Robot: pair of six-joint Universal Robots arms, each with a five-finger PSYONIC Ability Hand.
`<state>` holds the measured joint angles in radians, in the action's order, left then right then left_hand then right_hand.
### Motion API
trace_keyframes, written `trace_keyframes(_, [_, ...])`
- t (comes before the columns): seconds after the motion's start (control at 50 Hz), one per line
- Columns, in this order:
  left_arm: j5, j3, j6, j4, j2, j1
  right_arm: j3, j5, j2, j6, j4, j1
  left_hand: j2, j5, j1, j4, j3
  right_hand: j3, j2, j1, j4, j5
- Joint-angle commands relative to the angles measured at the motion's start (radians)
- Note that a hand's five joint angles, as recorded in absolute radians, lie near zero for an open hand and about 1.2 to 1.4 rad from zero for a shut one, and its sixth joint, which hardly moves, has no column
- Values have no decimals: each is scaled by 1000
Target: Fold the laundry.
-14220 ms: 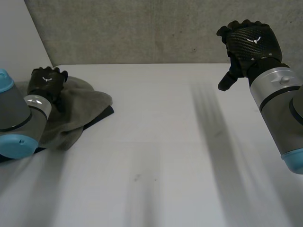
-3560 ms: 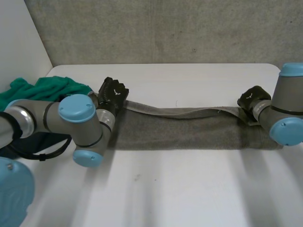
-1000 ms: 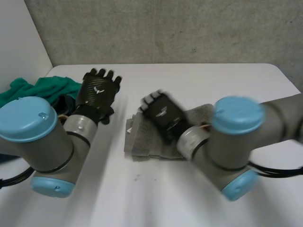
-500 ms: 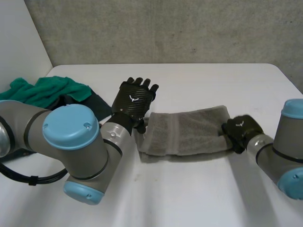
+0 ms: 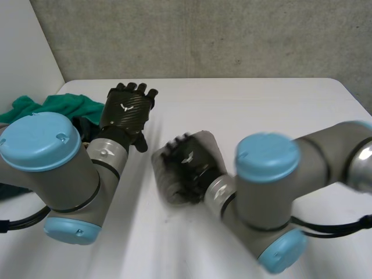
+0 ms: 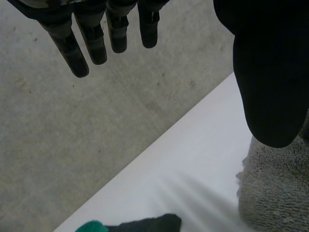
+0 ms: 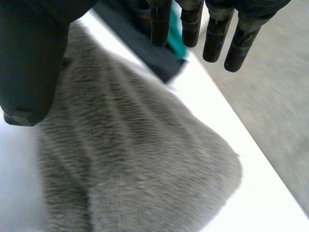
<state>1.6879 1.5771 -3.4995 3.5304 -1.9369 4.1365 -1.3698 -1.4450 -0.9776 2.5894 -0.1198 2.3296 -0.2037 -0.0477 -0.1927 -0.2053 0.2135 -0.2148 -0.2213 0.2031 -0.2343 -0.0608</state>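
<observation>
Fingers (image 6: 91,43) straight, spread on both: left hand (image 5: 125,110) left of grey towel (image 7: 145,159), right hand (image 5: 186,165) over it, hiding its middle.

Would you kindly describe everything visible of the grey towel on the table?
The grey towel looks like looped terry cloth, folded into a compact, layered bundle with one rounded end, lying on the white table. The right hand, fingers straight, is spread over it; the open left hand hangs beside it.
</observation>
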Motion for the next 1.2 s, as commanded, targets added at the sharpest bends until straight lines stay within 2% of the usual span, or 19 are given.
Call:
trace_keyframes(0.02, [-10,-72,66,-5,-17,-99,-18,-3,-142,429,17,-237,17,35,6,18,-26,40,47,-29,60,61])
trace_keyframes(0.08, [-8,-89,126,-43,-34,-136,6,14,-122,494,71,-246,-13,6,-24,-11,3,40,47,-29,60,61])
trace_keyframes(0.2, [-1,-121,195,-175,-114,-147,116,28,3,463,192,-246,-16,3,-27,-14,6,40,47,-29,60,61])
trace_keyframes(0.38, [3,-201,186,-372,-272,-130,255,48,172,449,287,-246,-16,3,-27,-14,6,40,47,-29,60,61])
trace_keyframes(0.44, [3,-218,163,-406,-303,-101,288,38,223,385,319,-246,-16,3,-27,-14,6,40,47,-29,60,61])
trace_keyframes(0.56, [-13,-226,74,-413,-310,-42,287,-7,215,246,324,-246,-16,3,-27,-14,6,40,47,-29,60,61])
trace_keyframes(0.66, [-31,-246,43,-412,-266,-44,227,-38,120,256,279,-246,8,26,-3,9,-18,40,47,-29,60,61])
trace_keyframes(0.78, [-158,-287,51,-407,-137,-33,14,-60,-45,343,97,-260,-1,18,-12,1,-9,40,47,-29,60,61])
trace_keyframes(0.86, [-237,-325,69,-416,-83,-33,-106,-69,-133,438,49,-260,-19,0,-30,-17,9,40,47,-29,60,61])
trace_keyframes(1.04, [-434,-393,114,-550,-34,4,-268,-51,-150,635,39,-256,-33,-15,-44,-32,24,40,47,-29,60,61])
trace_keyframes(1.2, [-462,-402,131,-571,-33,8,-284,-48,-75,687,-23,-246,-30,-12,-41,-29,21,40,47,-29,60,61])
